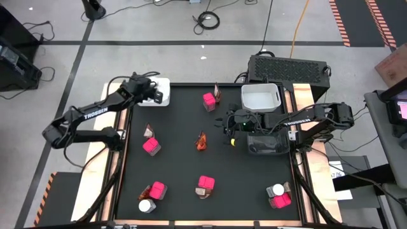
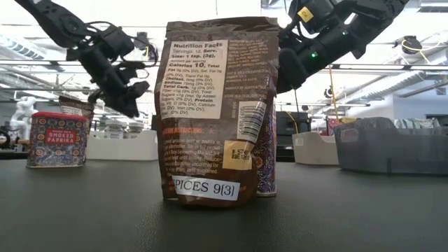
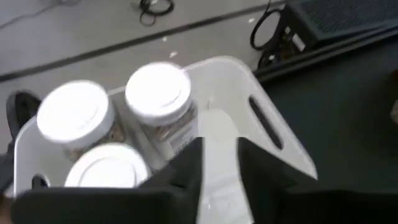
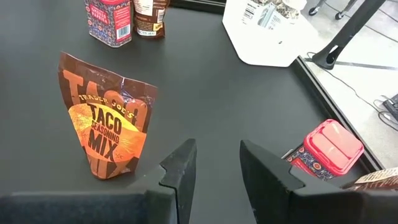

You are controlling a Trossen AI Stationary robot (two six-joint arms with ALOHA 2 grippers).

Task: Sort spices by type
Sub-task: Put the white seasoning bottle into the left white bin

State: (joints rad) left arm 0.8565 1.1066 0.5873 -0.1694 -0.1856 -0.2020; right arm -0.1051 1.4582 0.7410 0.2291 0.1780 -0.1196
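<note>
Starting at the near edge of the table, you have a brown sachet (image 2: 213,105) standing upright right before the low camera, its nutrition panel facing it, with a pink box (image 1: 206,184) just beside it. To one side of that pair sit a white-capped jar (image 1: 147,205) and another pink box (image 1: 158,189), touching or nearly so. At the opposite near corner a second jar (image 1: 276,190) stands just beside a pink box (image 1: 280,200).

Farther in, mid-table, your right gripper (image 4: 217,155) hangs low with its fingers parted and nothing between them. It points at an orange taco-mix sachet (image 4: 109,127), which stands upright and apart from the fingertips. A dark bin (image 1: 267,143) lies under the right arm. Across the table at about the same depth, a pink box (image 1: 151,145) sits against a small sachet (image 1: 148,131).

Near the far edge stand one more pink box (image 1: 208,100), a sachet (image 1: 217,92) beside it, and an open white bin (image 1: 261,97).

At the far left corner, your left gripper (image 3: 219,146) hovers over a second white bin (image 3: 273,134). Its fingers stand a narrow gap apart and hold nothing. Three white-capped jars (image 3: 158,90) stand together inside that bin.
</note>
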